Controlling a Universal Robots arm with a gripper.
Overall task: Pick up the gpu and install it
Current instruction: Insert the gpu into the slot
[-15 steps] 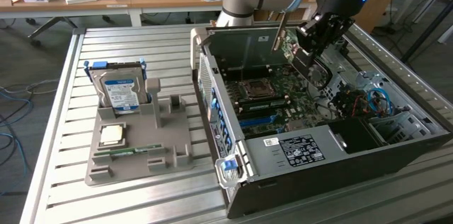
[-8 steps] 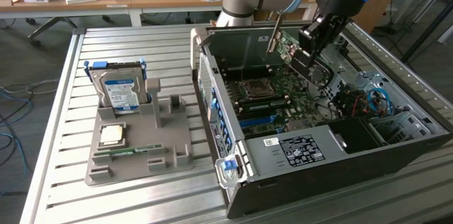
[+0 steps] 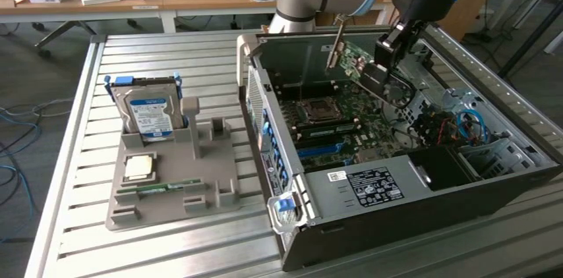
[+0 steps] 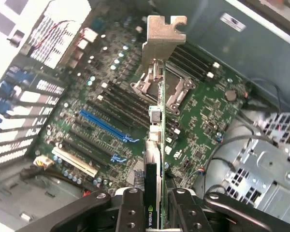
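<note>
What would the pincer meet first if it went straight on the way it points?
The pincer holds the gpu edge-on. Straight ahead lies the motherboard, so the card's lower side would probably touch it first; depth is hard to judge.

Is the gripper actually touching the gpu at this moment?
Touching. The wrist view shows the gripper shut on the gpu: the card's near edge sits clamped between its two fingers, held edge-on over the motherboard.
</note>
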